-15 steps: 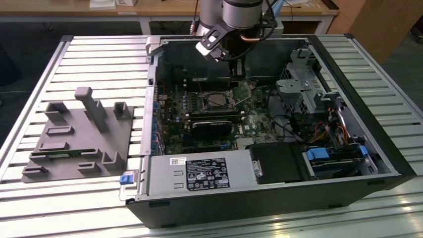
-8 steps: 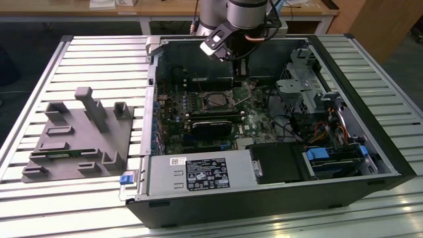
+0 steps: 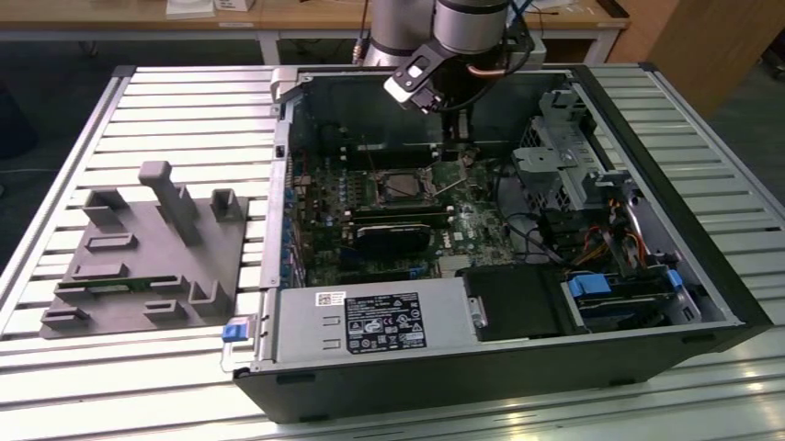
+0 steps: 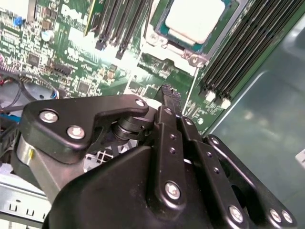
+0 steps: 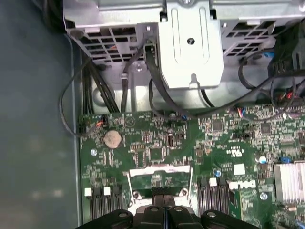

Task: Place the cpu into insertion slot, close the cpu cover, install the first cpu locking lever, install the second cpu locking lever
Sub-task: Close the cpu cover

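Computer case [image 3: 491, 386]: lies open on the slatted table [image 3: 147, 101]. It contains a green motherboard [image 5: 143, 138], a power supply [image 3: 368, 322], a metal drive cage [image 5: 190, 43] and loose cabling.

Claw [image 3: 457, 147]: reaches down inside the case, over the board. In both wrist views the fingers [image 5: 164, 193] are clenched together along a thin seam. Nothing is pinched between them.

Insertion slot [image 4: 159, 19]: just beyond the claw's tip in the second wrist view. It holds the cpu [image 4: 195, 19], silver top up, lying flat within the rim.

Cpu cover [image 5: 159, 168]: a silver frame directly ahead of the fingertips in the first wrist view. Green board shows through its window. Contact with the claw cannot be confirmed.

Memory slots [image 4: 238, 52]: beside the socket, further from the claw.

Grey moulded fixture [image 3: 147, 266]: on the table outside the case, well apart from the claw, toward the exterior view's left.
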`<state>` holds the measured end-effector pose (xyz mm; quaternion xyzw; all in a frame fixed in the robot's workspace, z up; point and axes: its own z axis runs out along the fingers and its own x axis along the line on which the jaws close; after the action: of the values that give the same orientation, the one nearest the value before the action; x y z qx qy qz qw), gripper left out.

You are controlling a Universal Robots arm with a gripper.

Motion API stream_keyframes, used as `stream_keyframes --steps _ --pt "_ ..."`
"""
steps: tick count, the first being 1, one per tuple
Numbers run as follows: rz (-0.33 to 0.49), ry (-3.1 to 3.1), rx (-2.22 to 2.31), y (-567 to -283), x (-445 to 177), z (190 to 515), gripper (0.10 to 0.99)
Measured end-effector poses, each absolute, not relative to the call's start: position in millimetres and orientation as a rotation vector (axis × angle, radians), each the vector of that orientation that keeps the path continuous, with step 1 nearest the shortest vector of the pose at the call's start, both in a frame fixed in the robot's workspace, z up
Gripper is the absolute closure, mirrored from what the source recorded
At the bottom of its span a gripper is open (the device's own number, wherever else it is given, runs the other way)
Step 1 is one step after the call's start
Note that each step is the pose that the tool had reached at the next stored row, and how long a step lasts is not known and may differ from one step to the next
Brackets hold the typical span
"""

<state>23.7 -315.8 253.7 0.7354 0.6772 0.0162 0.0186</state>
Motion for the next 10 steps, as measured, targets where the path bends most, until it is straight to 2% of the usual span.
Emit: stream_keyframes --steps 10 --pt "0.050 2.103 2.283 -316 42 254 0.980"
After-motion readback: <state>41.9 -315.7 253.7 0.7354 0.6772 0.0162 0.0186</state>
